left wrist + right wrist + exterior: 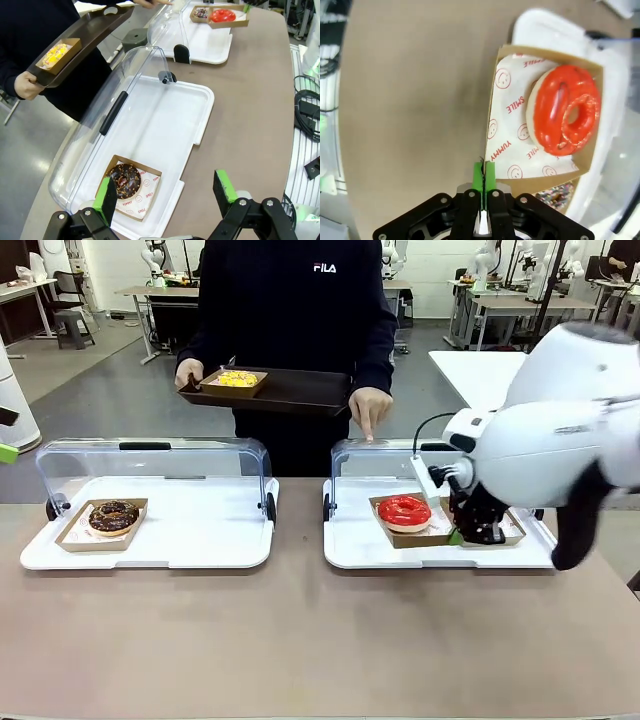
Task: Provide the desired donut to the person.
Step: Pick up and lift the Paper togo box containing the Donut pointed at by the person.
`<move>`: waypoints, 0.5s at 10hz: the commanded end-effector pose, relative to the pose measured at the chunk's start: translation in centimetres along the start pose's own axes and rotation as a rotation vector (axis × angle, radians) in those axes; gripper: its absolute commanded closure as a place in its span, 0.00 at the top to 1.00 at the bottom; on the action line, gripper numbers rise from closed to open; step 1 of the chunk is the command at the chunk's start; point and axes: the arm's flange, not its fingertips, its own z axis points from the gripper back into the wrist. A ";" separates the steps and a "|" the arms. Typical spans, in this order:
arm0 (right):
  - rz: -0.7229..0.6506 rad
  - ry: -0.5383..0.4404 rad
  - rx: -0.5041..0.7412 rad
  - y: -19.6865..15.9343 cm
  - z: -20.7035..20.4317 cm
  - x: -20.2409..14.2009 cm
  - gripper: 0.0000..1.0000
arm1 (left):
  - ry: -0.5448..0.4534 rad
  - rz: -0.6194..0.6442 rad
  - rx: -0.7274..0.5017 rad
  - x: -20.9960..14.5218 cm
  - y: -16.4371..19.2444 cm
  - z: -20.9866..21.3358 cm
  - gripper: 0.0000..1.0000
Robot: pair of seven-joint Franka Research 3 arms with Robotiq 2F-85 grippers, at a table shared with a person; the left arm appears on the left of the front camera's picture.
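Brown table (pixel 300 640) up front, with two white trays side by side on it, both with their clear lids flipped up. The right gripper (pixel 462 532) was up above the right tray (pixel 350 545), fingers pinched tight together on the thin side wall of the cardboard box (pixel 400 533) holding the red donut (pixel 404 510). In the right wrist view the green pads (pixel 490 175) clamped that box edge (pixel 492 100) right at their tips. The red donut (pixel 567 112) sat just past them and off to one side, on the smiley paper, not touching the fingers. A sprinkled donut (pixel 555 192) was just beside that box.

The left gripper (pixel 165 192) hung over the left tray (pixel 165 125) with its fingers spread wide and nothing between them. The chocolate donut (pixel 124 180) sat in its own box close to one pad.

Across the table the person (pixel 290 330) held a dark serving tray (pixel 300 390) with a yellow donut (pixel 237 379) on it. Their other hand (pixel 368 410) pointed a finger down at the right tray's lid.
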 end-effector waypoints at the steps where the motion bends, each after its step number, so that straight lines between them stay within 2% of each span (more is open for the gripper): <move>1: 0.038 -0.007 -0.023 4.6 4.9 0.2 0.00 | -0.005 0.007 0.001 0.0 0.0 0.1 1.00; 2: 0.010 -0.020 -0.068 4.8 7.5 0.3 0.00 | -0.005 0.007 0.001 0.0 0.0 0.1 1.00; 4: 0.065 -0.035 -0.110 4.2 12.0 -0.1 0.00 | -0.005 0.007 0.001 0.0 0.0 0.1 1.00; 5: 0.097 -0.051 -0.093 3.4 13.0 0.0 0.00 | -0.005 0.007 0.001 0.0 0.0 0.1 1.00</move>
